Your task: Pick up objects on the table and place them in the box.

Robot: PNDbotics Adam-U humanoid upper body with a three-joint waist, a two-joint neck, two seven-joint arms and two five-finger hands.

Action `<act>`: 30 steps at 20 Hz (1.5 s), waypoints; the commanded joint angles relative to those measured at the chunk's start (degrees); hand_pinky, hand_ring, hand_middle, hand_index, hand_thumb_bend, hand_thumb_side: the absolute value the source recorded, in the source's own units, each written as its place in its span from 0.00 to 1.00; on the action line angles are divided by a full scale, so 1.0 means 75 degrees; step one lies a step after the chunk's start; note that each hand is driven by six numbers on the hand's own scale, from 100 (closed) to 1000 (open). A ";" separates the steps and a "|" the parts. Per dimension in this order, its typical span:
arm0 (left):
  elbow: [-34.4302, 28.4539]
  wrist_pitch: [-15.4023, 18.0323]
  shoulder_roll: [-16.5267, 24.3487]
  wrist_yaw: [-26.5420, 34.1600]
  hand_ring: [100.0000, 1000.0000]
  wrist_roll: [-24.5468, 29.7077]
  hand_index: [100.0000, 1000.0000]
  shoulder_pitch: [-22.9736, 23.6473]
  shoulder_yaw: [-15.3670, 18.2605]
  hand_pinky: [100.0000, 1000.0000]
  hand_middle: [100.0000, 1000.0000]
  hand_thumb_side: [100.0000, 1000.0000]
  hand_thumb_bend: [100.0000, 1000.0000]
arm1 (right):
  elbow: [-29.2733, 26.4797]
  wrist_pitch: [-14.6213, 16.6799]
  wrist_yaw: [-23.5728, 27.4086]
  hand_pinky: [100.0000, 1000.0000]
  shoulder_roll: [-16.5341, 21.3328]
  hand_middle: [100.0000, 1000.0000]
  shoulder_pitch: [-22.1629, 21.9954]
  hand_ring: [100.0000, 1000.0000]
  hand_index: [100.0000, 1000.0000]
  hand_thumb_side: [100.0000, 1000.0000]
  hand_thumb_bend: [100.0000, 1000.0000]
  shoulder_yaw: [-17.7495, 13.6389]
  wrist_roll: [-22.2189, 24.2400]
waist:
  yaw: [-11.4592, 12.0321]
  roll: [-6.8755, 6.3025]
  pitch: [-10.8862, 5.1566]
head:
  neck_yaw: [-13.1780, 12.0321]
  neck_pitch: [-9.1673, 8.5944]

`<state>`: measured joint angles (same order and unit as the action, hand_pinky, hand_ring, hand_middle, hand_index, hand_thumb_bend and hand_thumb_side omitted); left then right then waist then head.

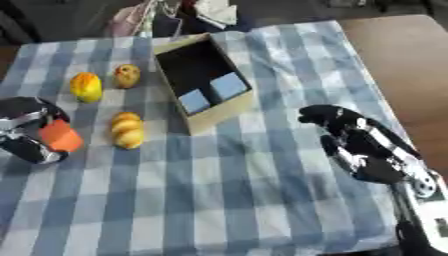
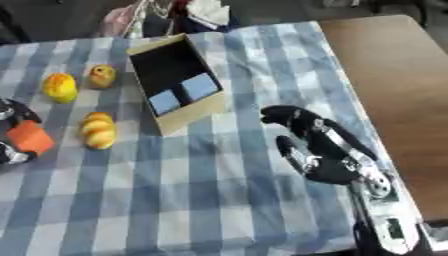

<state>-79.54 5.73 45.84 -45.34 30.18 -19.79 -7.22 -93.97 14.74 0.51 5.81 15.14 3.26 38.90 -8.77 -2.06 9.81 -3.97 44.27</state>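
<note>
An open cardboard box (image 1: 218,111) stands at the back centre of the checked cloth, with two pale blue blocks (image 1: 213,93) inside. Left of it lie a yellow-orange fruit (image 1: 86,86), a smaller yellow-brown fruit (image 1: 128,75) and a lumpy yellow fruit (image 1: 128,130). At the left edge my left hand (image 1: 26,131) is curled round an orange object (image 1: 61,136), just left of the lumpy fruit. Over the cloth right of the box hovers my right hand (image 1: 359,145), its fingers relaxed and holding nothing.
The blue-and-white checked cloth (image 1: 219,200) covers the table, whose bare brown wood (image 2: 394,75) shows on the right. Clutter, including something white (image 1: 216,11), lies beyond the far edge.
</note>
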 commanded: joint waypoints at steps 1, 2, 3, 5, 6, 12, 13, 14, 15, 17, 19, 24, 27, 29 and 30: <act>-0.0157 -0.0036 0.0203 -0.0049 0.50 -0.0294 0.75 -0.0141 0.0084 0.57 0.57 0.05 0.24 | -0.0093 0.0006 -0.0023 1.00 0.0055 0.85 0.0086 0.87 0.88 0.35 0.00 -0.0009 -0.0022 | 0.0000 0.0071 -0.0196 | 0.0005 -0.0021; -0.0202 -0.0053 0.0206 -0.0054 0.49 -0.0379 0.75 -0.0144 0.0098 0.56 0.57 0.05 0.23 | -0.0093 0.0003 -0.0024 1.00 0.0055 0.85 0.0084 0.87 0.88 0.34 0.00 -0.0011 -0.0025 | -0.0001 0.0071 -0.0197 | 0.0004 -0.0021; -0.0257 -0.0064 0.0215 -0.0044 0.47 -0.0443 0.74 -0.0152 0.0113 0.55 0.55 0.05 0.21 | -0.0092 0.0000 -0.0025 1.00 0.0055 0.85 0.0083 0.87 0.88 0.34 0.00 -0.0011 -0.0028 | -0.0002 0.0071 -0.0198 | 0.0006 -0.0021; -0.0397 -0.0064 0.0258 -0.0003 0.47 -0.0496 0.74 -0.0179 0.0137 0.55 0.55 0.05 0.21 | -0.0091 -0.0002 -0.0026 1.00 0.0059 0.85 0.0081 0.87 0.88 0.34 0.00 -0.0011 -0.0031 | -0.0004 0.0070 -0.0199 | 0.0010 -0.0021; -0.0506 -0.0053 0.0299 0.0029 0.47 -0.0504 0.74 -0.0217 0.0155 0.55 0.55 0.05 0.20 | -0.0090 -0.0003 -0.0027 1.00 0.0060 0.85 0.0079 0.87 0.88 0.34 0.00 -0.0010 -0.0032 | -0.0005 0.0068 -0.0202 | 0.0011 -0.0021; -0.1275 0.0048 0.0585 0.0350 0.47 -0.0459 0.74 -0.0735 0.0142 0.56 0.55 0.05 0.21 | -0.0077 -0.0012 -0.0036 1.00 0.0060 0.85 0.0061 0.86 0.88 0.34 0.00 0.0010 -0.0021 | -0.0037 0.0044 -0.0220 | -0.0006 -0.0021; -0.1355 0.0065 0.0603 0.0392 0.47 -0.0418 0.74 -0.0864 0.0104 0.56 0.55 0.05 0.21 | -0.0077 -0.0015 -0.0036 1.00 0.0060 0.85 0.0058 0.86 0.88 0.34 0.00 0.0015 -0.0018 | -0.0047 0.0038 -0.0223 | -0.0012 -0.0021; -0.1423 0.0098 0.0596 0.0425 0.47 -0.0371 0.74 -0.1038 0.0042 0.56 0.55 0.05 0.21 | -0.0078 -0.0017 -0.0034 1.00 0.0057 0.85 0.0056 0.86 0.88 0.34 0.00 0.0027 -0.0009 | -0.0069 0.0032 -0.0226 | -0.0022 -0.0021; -0.1455 0.0128 0.0569 0.0443 0.47 -0.0314 0.74 -0.1213 -0.0028 0.56 0.55 0.05 0.21 | -0.0079 -0.0018 -0.0032 1.00 0.0054 0.85 0.0054 0.86 0.88 0.34 0.00 0.0036 0.0000 | -0.0092 0.0026 -0.0228 | -0.0030 -0.0021; -0.1434 0.0213 0.0453 0.0435 0.48 -0.0172 0.74 -0.1600 -0.0215 0.57 0.55 0.05 0.22 | -0.0082 -0.0022 -0.0033 1.00 0.0048 0.85 0.0052 0.86 0.88 0.34 0.00 0.0044 0.0010 | -0.0161 0.0016 -0.0230 | -0.0043 -0.0021; -0.1322 0.0305 0.0284 0.0390 0.48 -0.0040 0.74 -0.1972 -0.0399 0.57 0.56 0.05 0.22 | -0.0086 -0.0022 -0.0035 1.00 0.0042 0.85 0.0058 0.86 0.88 0.34 0.00 0.0052 0.0017 | -0.0221 0.0010 -0.0228 | -0.0047 -0.0021; -0.0729 0.0514 -0.0355 0.0091 0.48 0.0062 0.75 -0.2929 -0.0791 0.57 0.56 0.05 0.23 | -0.0092 -0.0023 -0.0026 1.00 0.0002 0.85 0.0093 0.86 0.88 0.34 0.00 0.0101 0.0054 | -0.0390 0.0021 -0.0196 | -0.0095 -0.0021; -0.0365 0.0651 -0.0697 -0.0177 0.49 -0.0076 0.75 -0.3309 -0.0970 0.58 0.56 0.04 0.24 | -0.0090 -0.0026 -0.0017 1.00 -0.0007 0.85 0.0118 0.86 0.88 0.33 0.00 0.0133 0.0079 | -0.0479 0.0014 -0.0174 | -0.0137 -0.0021; -0.0167 0.0739 -0.0913 -0.0347 0.49 -0.0204 0.75 -0.3491 -0.1071 0.58 0.56 0.04 0.25 | -0.0091 -0.0027 -0.0010 1.00 -0.0013 0.85 0.0134 0.86 0.88 0.33 0.00 0.0163 0.0106 | -0.0533 0.0004 -0.0157 | -0.0173 -0.0021; -0.0065 0.0780 -0.1028 -0.0440 0.49 -0.0266 0.76 -0.3580 -0.1124 0.58 0.57 0.04 0.25 | -0.0090 -0.0029 -0.0006 1.00 -0.0015 0.85 0.0145 0.86 0.88 0.33 0.00 0.0182 0.0123 | -0.0564 0.0000 -0.0144 | -0.0193 -0.0021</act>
<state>-80.39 11.17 37.99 -47.74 28.83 -45.20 -15.65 -93.95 14.39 0.35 5.72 15.47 4.42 39.55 -13.05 -2.07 9.75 -5.13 44.27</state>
